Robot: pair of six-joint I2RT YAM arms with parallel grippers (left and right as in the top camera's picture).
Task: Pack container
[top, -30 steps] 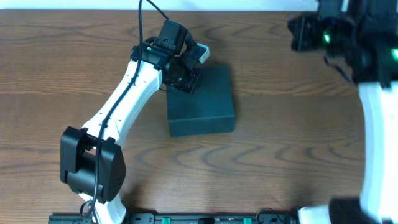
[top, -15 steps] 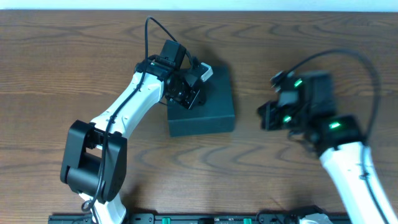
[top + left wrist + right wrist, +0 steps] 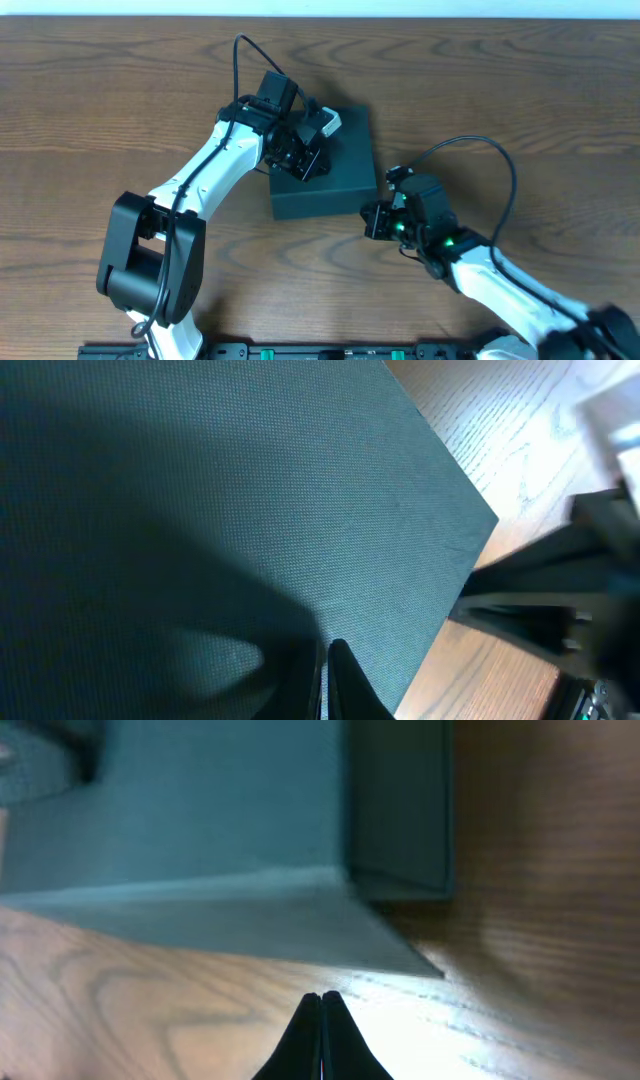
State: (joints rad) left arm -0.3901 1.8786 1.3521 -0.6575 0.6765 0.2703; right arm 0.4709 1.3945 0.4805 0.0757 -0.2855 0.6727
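The container (image 3: 338, 170) is a dark teal-grey box lying closed on the wooden table at the middle. My left gripper (image 3: 303, 158) is shut and rests on the lid near the middle of its front part; the lid fills the left wrist view (image 3: 200, 490), with the fingertips (image 3: 325, 660) together over it. My right gripper (image 3: 372, 222) is shut and empty, low over the table just off the box's front right corner. The right wrist view shows its closed fingertips (image 3: 322, 1010) above bare wood, with the container's corner (image 3: 300, 830) ahead.
The wooden table (image 3: 120, 110) spreads around the box. A dark rail (image 3: 300, 351) runs along the front edge. The right arm (image 3: 500, 285) stretches from the front right toward the box.
My right arm swung from the far right rear down to the box's front right corner. My left gripper came down a little onto the lid, shifting slightly toward the front.
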